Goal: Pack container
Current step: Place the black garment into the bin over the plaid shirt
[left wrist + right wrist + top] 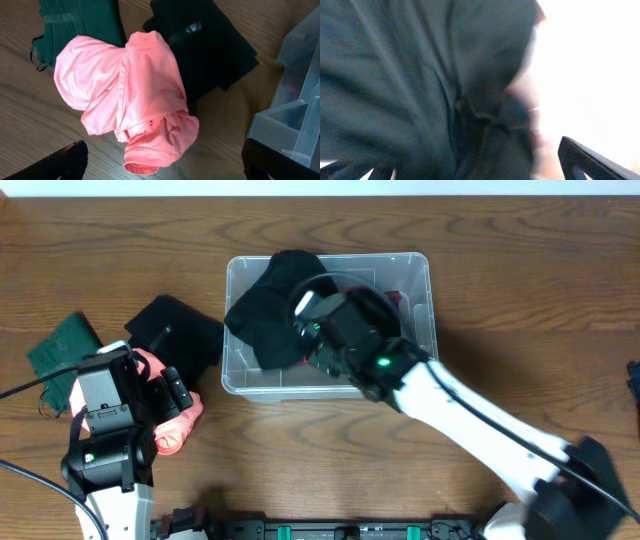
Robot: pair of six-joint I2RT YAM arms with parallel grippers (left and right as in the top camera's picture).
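The clear container (427, 300) stands at the table's middle back. A black garment (270, 305) lies in it and hangs over its left rim. My right gripper (300, 320) is over the container, above this garment. In the right wrist view the black garment (420, 75) fills the left and middle of the frame, and the right gripper (470, 170) has its fingers wide apart over it. My left gripper (165, 165) is open and empty, high above a pink garment (130, 95) on the table. In the overhead view the left gripper (172, 395) and the pink garment (178, 428) are left of the container.
A folded black cloth (178, 330) and a dark green cloth (62, 348) lie left of the container; both also show in the left wrist view, black (210, 50) and green (75, 20). The container's corner (300, 100) is close on the right there.
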